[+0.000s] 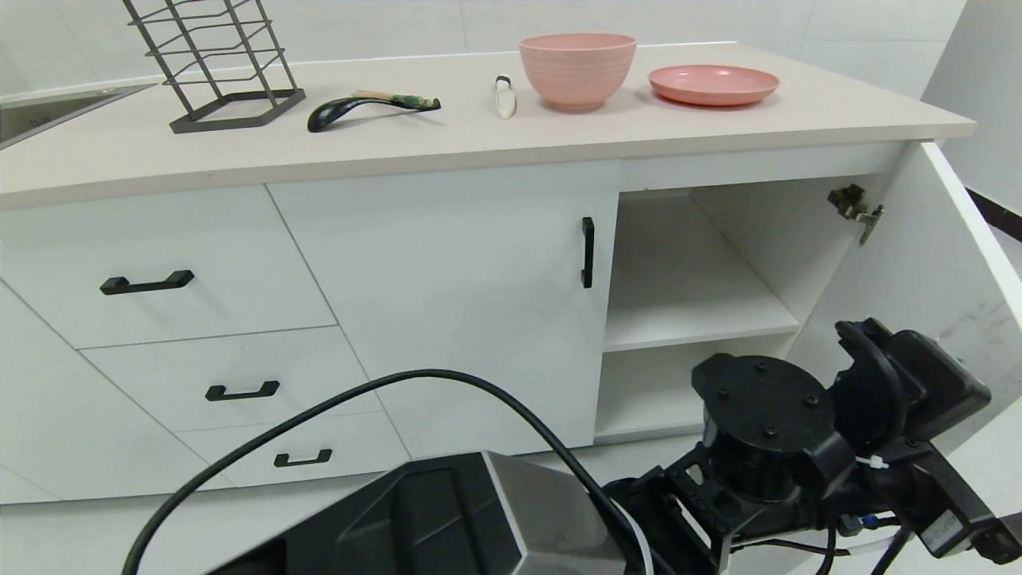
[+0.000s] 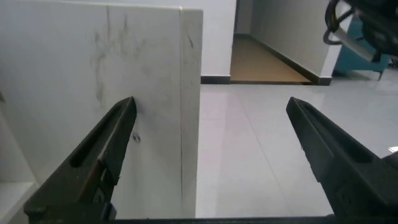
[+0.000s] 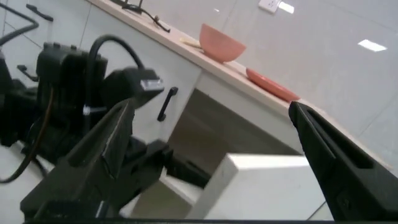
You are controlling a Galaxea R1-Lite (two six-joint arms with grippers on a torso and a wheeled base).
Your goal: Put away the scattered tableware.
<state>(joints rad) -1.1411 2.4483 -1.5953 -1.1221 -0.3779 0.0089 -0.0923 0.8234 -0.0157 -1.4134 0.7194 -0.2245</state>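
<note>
Both end effectors are empty with their fingers spread wide: the left end effector (image 2: 211,102) hangs just beside the edge of the open cabinet door (image 1: 918,263), and the right end effector (image 3: 211,107) faces the cupboard from low down. All the tableware is on the surface (image 1: 479,140) in the upper half of the frame. The pink bowl (image 1: 577,68) stands upright at upper centre, mouth up. The pink plate (image 1: 713,84) lies flat just right of it, apart from it. Both look rigid, smooth and fairly light, so pinching the rim seems safest. The plate's low lip leaves little to catch, so it may slide. The black spoon (image 1: 351,110) lies with its long axis across the frame, scoop to the left, handle to the right. Its handle touches what may be a pair of chopsticks (image 1: 399,98), though that is hard to confirm. The white spoon (image 1: 504,96) points front to back, and mid-handle is the likely hold. A wire rack (image 1: 215,60) stands at upper left. The cupboard shelf (image 1: 687,311) at centre right is open to receive things.
</note>
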